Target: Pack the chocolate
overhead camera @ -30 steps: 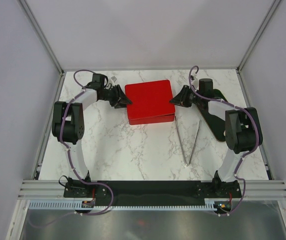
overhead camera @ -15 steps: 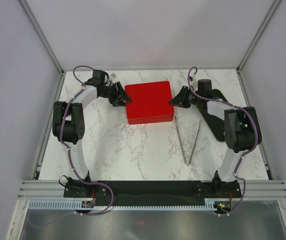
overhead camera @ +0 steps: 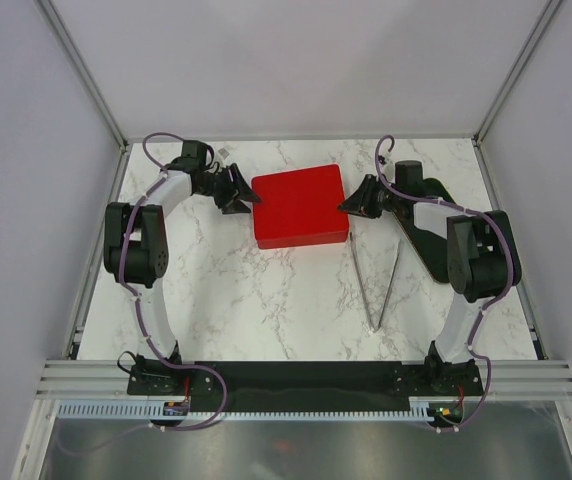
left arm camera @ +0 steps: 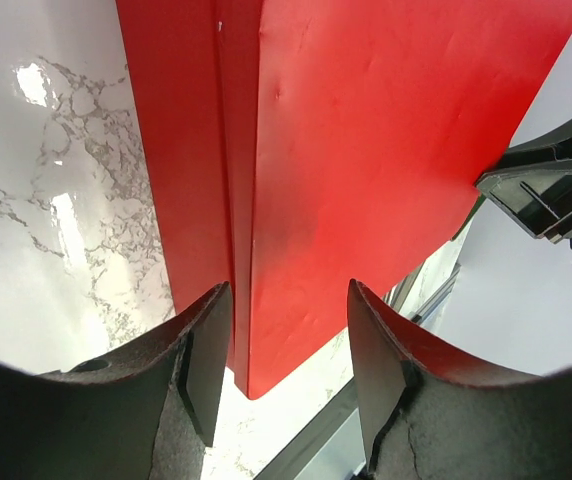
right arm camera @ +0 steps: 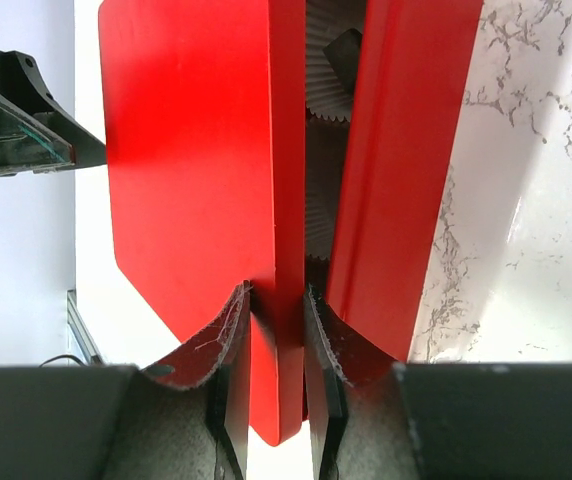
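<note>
Jaws: the right gripper, lower centre of its wrist view, is pinched on the edge of the red lid; the left gripper stands parted astride the opposite edge, gripping nothing. Beyond, we find the lid ajar over the box base, the chocolate showing as one dark lump among paper cups, upper centre. We judge closing in hand; next, lower that edge squarely and release.

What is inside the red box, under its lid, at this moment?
Through the gap by the right gripper, the right wrist view shows pleated brown-grey paper cups and one dark lump, probably chocolate. The lid covers everything else inside.
</note>
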